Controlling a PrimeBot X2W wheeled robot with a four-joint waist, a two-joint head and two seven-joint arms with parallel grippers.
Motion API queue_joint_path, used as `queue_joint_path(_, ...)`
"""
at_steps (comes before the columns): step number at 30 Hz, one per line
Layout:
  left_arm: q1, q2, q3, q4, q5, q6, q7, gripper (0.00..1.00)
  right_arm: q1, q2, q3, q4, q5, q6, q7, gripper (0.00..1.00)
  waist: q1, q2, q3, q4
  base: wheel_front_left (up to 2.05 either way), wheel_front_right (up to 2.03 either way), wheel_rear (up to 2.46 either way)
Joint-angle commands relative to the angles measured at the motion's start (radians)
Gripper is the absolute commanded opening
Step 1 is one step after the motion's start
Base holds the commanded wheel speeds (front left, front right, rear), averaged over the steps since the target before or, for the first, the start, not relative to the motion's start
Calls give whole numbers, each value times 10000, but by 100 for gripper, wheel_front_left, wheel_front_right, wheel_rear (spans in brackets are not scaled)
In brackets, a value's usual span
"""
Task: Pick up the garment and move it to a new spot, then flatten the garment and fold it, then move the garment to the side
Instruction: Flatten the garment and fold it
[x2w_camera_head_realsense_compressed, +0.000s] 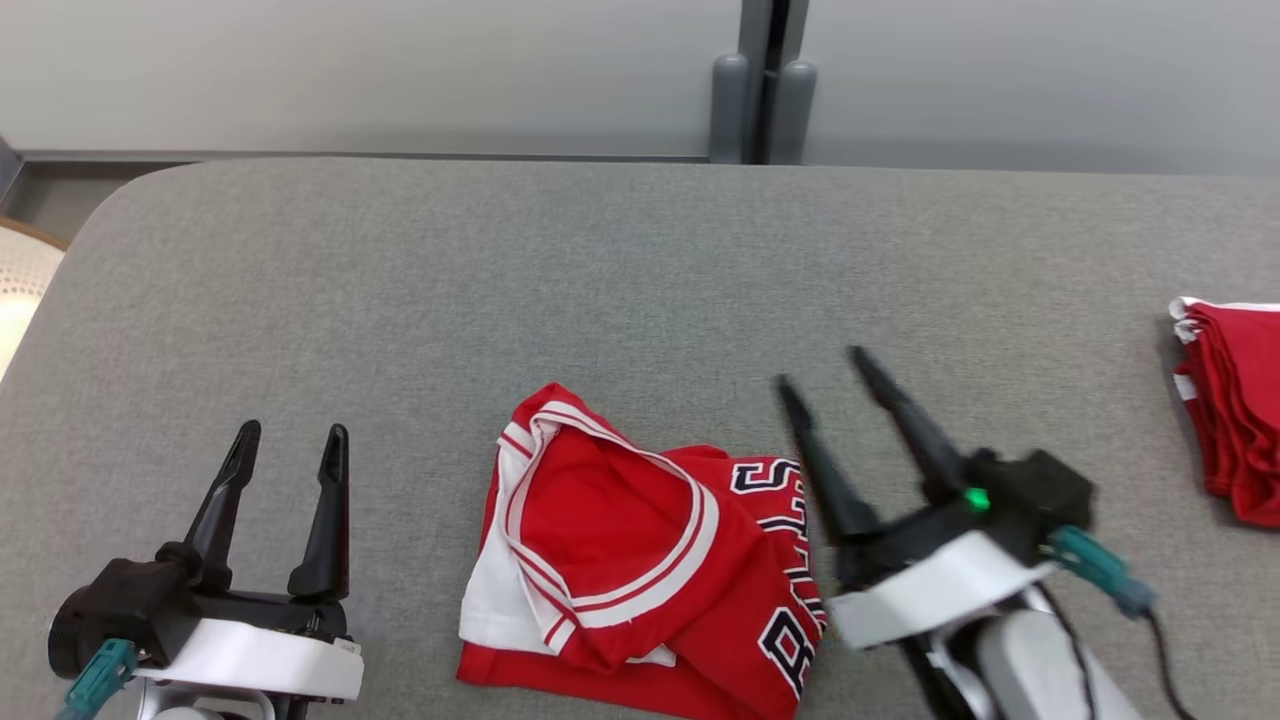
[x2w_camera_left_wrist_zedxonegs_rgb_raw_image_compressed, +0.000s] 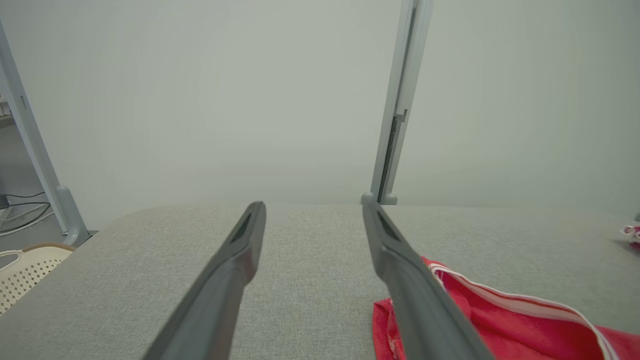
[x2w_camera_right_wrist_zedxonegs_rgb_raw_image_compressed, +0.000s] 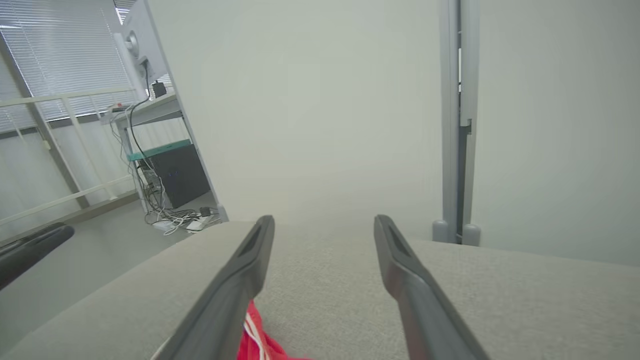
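Lying crumpled on the grey table (x2w_camera_head_realsense_compressed: 600, 260), the red jersey (x2w_camera_head_realsense_compressed: 620, 540) sat near the front edge, between the two grippers. Its white and red striped trim curled across the top, a white panel showed at its lower left, and black and white letters ran down its right side.

The left gripper (x2w_camera_head_realsense_compressed: 293, 430) hung near the jersey's left side without touching it. Its fingers stood apart with nothing between them and pointed toward the far wall. In the left wrist view the jersey showed at the lower right, partly behind one finger.

The right gripper (x2w_camera_head_realsense_compressed: 819, 366) was just beside the jersey's lettered edge, tilted a little leftward and slightly blurred. Its fingers were spread too, holding nothing. In the head view one finger crossed the cloth's edge, but whether it touched could not be told. The right wrist view showed a scrap of red cloth with a white stripe below that finger, and bare table between the two.

A stack (x2w_camera_head_realsense_compressed: 1235, 410) of red cloth lay at the table's right edge, well apart from the jersey. A cream basket (x2w_camera_head_realsense_compressed: 20, 290) stood beyond the left edge.
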Motion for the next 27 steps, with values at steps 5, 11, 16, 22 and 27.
queue_joint_path(5,192,50,270,-39,26,129,-53,100,1722,-19,-2367,-1294,-1015,-1,491,100,0,0,-335,-341,0,0,0)
queue_joint_path(11,460,-34,560,-75,169,-8,-48,100,3100,-20,-3529,-2115,-1361,-1,997,100,0,0,-759,-449,0,0,0)
queue_joint_path(16,804,13,771,-7,447,-121,-50,100,3878,-20,-3777,-2547,-1377,-1,1295,100,0,0,-1116,-548,0,0,0)
queue_joint_path(22,1120,57,669,100,664,-166,-51,100,4373,-20,-3842,-2794,-1323,-1,1511,100,0,0,-1316,-677,0,0,0)
queue_joint_path(27,1204,71,632,73,730,-124,-51,100,4451,-22,-3853,-2831,-1241,-1,1545,100,0,0,-1331,-711,0,0,0)
